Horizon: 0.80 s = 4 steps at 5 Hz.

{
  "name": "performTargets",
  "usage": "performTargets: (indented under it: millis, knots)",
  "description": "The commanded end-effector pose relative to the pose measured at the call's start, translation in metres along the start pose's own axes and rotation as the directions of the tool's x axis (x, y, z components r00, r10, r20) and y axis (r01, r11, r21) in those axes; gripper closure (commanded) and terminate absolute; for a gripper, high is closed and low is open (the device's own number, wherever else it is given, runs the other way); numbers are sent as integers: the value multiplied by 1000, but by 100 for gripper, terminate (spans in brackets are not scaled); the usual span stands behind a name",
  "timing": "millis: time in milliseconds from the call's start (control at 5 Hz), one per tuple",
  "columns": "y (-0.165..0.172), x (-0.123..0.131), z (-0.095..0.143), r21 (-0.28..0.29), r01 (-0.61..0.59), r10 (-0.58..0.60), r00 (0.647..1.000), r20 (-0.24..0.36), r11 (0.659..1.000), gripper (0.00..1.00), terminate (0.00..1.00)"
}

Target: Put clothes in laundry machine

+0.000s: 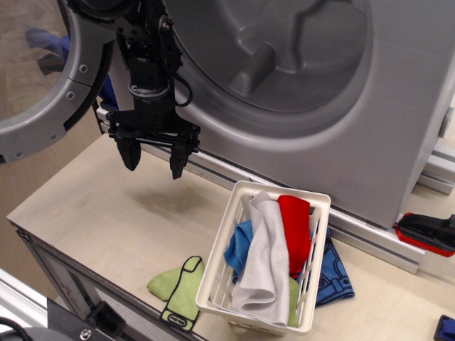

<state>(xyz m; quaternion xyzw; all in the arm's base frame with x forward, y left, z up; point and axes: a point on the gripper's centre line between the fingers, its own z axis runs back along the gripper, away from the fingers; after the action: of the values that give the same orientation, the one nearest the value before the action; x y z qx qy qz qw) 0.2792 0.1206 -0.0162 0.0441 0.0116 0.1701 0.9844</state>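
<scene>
Observation.image: fingers (pixel 152 158) spread wide, holding nothing (hanging above table (pixel 92 206)), clothes (pixel 274 256) in basket (pixel 220 280).

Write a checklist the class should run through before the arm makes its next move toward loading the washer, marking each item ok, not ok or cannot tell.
1. Door swung open, clear of the drum mouth: ok.
2. Tool open and empty, ready to grasp: ok.
3. Grey cloth and red cloth lie on top of the basket, reachable: ok.
4. All clothes are in the basket: not ok; a lime green piece lies on the table left of it, a blue piece to the right.
5. Drum empty inside: cannot tell; only part shows.
</scene>
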Motion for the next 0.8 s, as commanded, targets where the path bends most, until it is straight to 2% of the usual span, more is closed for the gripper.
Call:
performTargets:
  millis: [0, 200, 400, 600]
  knots:
    - [0, 0, 0, 0, 0, 0, 1000, 0, 1000, 0, 0]
    - [-19, -30, 21, -30, 65, -66, 997, -35, 997, 0, 0]
    - [-33, -56, 41, -62, 116, -117, 993, -9, 991, 0, 0]
    - [-49, -70, 54, -82, 120, -120, 993, 8, 989, 0, 0]
